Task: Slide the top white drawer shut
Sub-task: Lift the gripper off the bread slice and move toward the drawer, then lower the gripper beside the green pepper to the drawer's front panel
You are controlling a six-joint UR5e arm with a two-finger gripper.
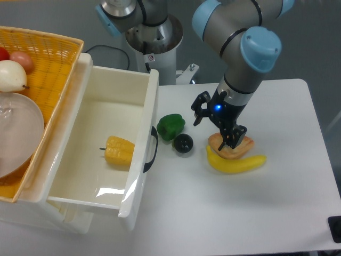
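Camera, top white drawer (139, 160) pulled open, glossy

No legible text, brand, number or label found. One small round sticker (151, 57) with a red mark sits on the white robot base column (154, 50) at the rear; its content is too small to read. No markings visible on the drawer (106, 149), the basket (50, 58) or the desk (277, 202).
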